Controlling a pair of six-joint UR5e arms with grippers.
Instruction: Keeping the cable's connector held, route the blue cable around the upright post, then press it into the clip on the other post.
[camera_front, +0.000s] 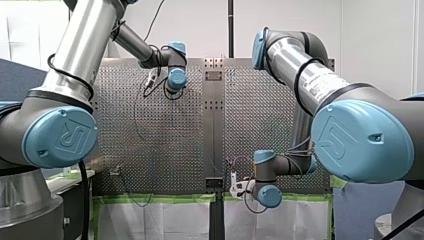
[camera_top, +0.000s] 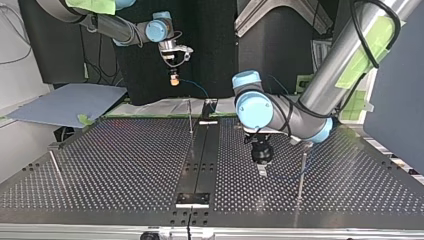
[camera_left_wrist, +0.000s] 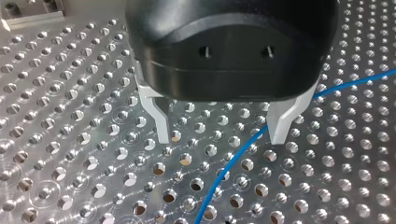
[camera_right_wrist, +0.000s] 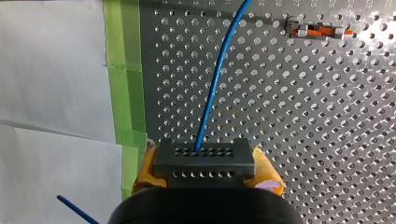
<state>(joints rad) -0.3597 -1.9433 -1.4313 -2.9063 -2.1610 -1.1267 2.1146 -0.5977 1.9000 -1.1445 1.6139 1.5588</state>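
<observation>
While my right pincer (camera_right_wrist: 205, 171) clamps the connector (camera_right_wrist: 204, 157), my left pincer (camera_left_wrist: 221, 135) hangs open, empty, over the cable (camera_left_wrist: 232, 163); grasping it probably comes next.

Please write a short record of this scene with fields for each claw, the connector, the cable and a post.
left claw: open, low over the perforated table, holding nothing
right claw: shut on the connector, raised
connector: dark block between yellow pads
blue cable: leaves the connector; runs past one finger of the left claw
upright post: stands beside the left claw
</observation>
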